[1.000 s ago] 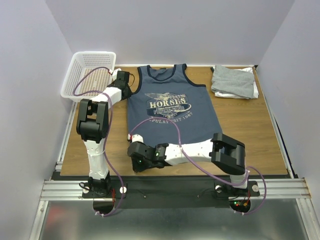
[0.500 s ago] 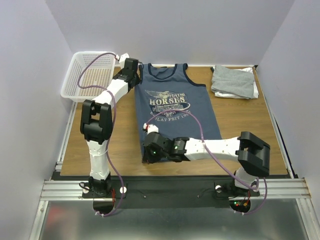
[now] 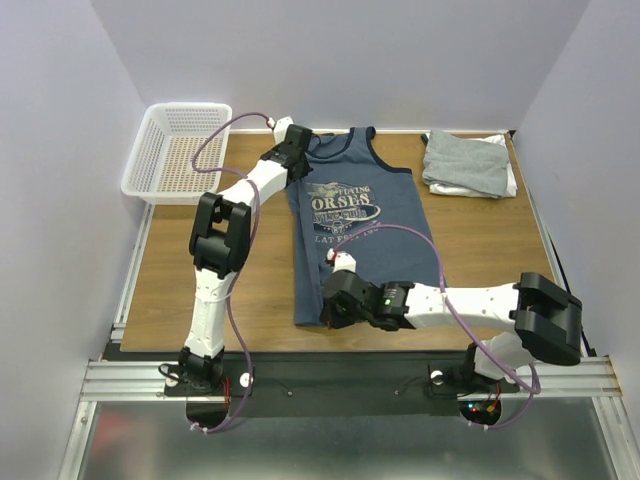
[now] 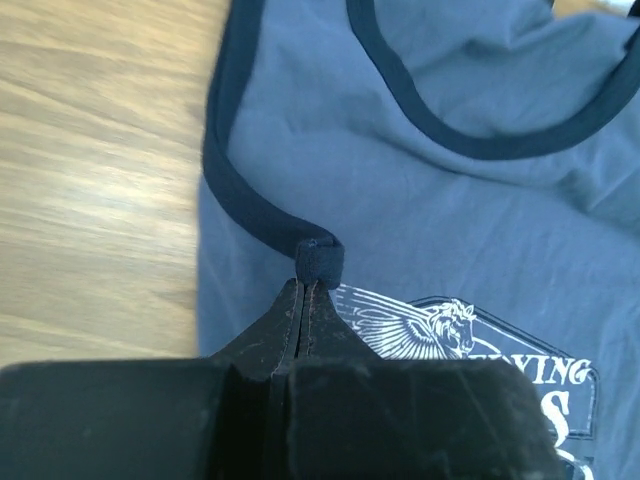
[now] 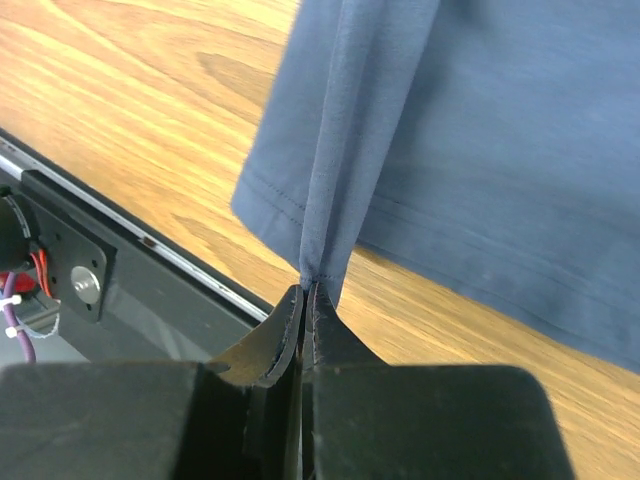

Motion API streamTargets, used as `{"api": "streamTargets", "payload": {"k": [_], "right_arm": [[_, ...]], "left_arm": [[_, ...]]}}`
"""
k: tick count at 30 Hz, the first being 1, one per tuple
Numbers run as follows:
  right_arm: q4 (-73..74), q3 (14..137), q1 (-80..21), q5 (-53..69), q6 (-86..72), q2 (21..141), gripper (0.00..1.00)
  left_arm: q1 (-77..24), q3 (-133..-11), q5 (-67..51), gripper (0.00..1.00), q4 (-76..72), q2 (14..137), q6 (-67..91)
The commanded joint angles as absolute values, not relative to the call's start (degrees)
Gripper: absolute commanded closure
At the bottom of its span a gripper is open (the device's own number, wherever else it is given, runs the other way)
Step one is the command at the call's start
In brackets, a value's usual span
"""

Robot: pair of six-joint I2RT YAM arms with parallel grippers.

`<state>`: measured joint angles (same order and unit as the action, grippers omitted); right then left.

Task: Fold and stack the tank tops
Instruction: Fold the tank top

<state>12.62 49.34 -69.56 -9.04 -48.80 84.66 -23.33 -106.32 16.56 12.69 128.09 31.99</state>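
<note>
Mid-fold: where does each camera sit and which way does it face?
Top external: above, behind the bases, looking down on the table; both arms show, left gripper and right gripper pinching the navy tank top.
Left wrist: on the left arm, facing along its shut fingers to the armhole trim.
Right wrist: on the right arm, facing along its shut fingers to the hem.
Shared: the navy tank top.
</note>
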Motion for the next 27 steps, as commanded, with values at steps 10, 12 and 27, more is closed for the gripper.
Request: {"api": "streamTargets", "payload": {"k": [10, 12, 27], "right_arm": [[11.6, 41.8, -68.5, -13.1, -53.9, 75.9, 0.94], [11.6, 40.6, -68.5, -13.5, -54.2, 75.4, 0.94], [13.1, 37.0, -68.6, -17.8, -57.1, 71.4, 0.63]], "left_arm": [[-26.3, -114.3, 17.5, 1.00, 11.8, 130.9, 33.9], [-26.5, -114.8, 17.4, 1.00, 11.8, 131.3, 34.0], [-27.6, -113.3, 13.8, 0.65, 7.5, 131.1, 32.3]]}}
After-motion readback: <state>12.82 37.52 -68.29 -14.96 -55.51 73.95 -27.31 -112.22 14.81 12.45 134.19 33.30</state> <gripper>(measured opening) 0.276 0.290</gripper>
